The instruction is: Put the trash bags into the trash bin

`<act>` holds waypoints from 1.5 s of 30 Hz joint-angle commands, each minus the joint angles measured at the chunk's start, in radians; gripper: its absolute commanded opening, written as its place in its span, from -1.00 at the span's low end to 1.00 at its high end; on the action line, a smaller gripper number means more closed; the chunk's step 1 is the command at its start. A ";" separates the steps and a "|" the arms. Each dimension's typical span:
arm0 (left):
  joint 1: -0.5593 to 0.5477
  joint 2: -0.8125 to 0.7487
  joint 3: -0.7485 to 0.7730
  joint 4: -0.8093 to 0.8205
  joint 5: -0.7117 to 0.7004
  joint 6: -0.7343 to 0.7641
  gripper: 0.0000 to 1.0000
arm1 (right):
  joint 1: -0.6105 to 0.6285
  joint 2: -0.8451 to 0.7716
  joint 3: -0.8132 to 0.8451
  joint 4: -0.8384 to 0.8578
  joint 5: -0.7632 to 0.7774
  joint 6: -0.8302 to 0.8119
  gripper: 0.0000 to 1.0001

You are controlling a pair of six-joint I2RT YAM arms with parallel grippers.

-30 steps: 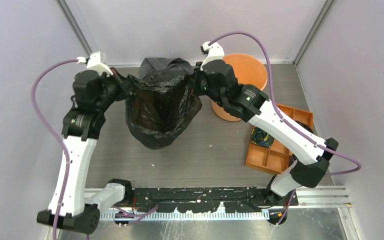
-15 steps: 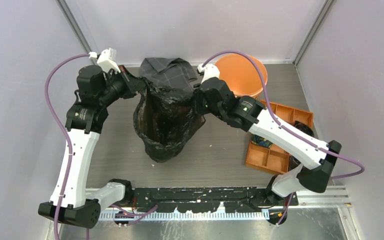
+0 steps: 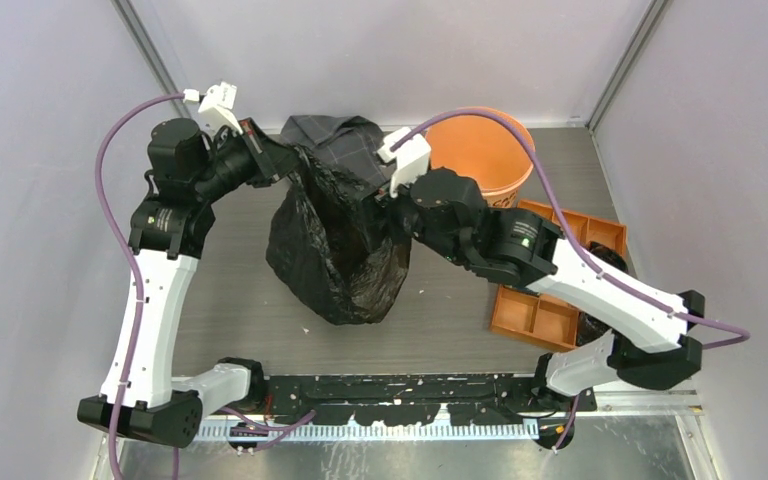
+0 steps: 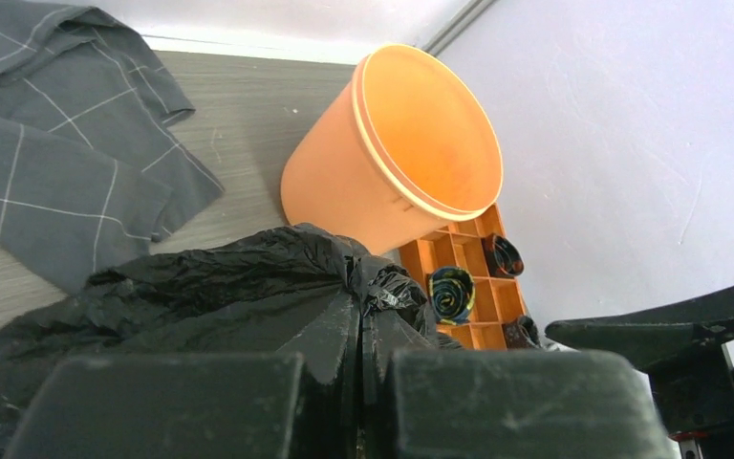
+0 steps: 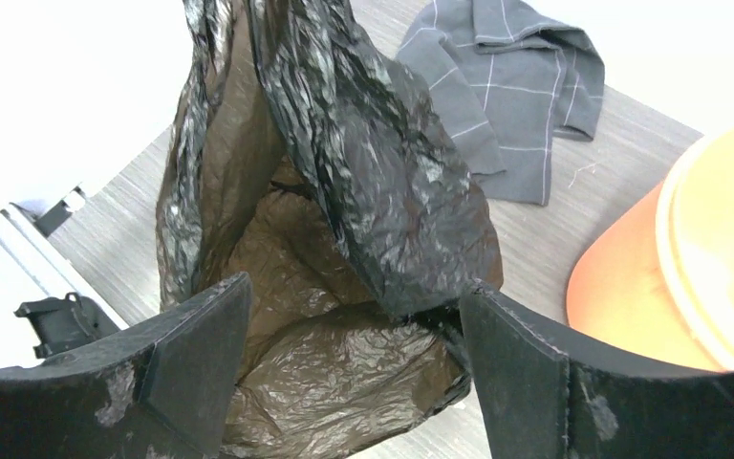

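Note:
The black trash bag (image 3: 335, 245) hangs over the middle of the table, its bottom resting on the surface. My left gripper (image 3: 272, 157) is shut on the bag's upper left edge; in the left wrist view the film (image 4: 210, 287) bunches out of the closed gripper (image 4: 360, 320). My right gripper (image 3: 388, 207) stands open at the bag's right side. In the right wrist view the bag (image 5: 363, 163) hangs in front of the open gripper (image 5: 356, 287), untouched by either finger. The orange trash bin (image 3: 480, 150) stands upright at the back right, also visible (image 4: 420, 143) from the left wrist.
A grey checked cloth (image 3: 345, 135) lies behind the bag against the back wall. A flat orange tray (image 3: 550, 295) with rolled-up socks lies right of the bag, under my right arm. Walls close in the left, back and right sides.
My right gripper has opened and let go of the bag's right edge. The bag now hangs from the left gripper alone. The right arm has drawn back.

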 commanded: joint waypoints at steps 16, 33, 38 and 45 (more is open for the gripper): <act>-0.017 -0.037 -0.022 0.087 0.097 -0.042 -0.99 | 0.009 0.321 0.247 0.050 0.264 -0.111 0.19; -0.266 -0.290 -0.277 -0.038 -0.504 0.045 0.62 | -0.031 0.326 0.355 -0.100 0.309 0.149 -0.99; -0.303 -0.414 -0.441 -0.048 -0.611 0.033 0.64 | -0.032 0.368 0.416 -0.126 0.311 0.139 -0.99; -0.346 -0.459 -0.576 -0.059 -0.619 0.000 0.64 | -0.053 0.445 0.537 -0.177 0.330 0.098 -0.99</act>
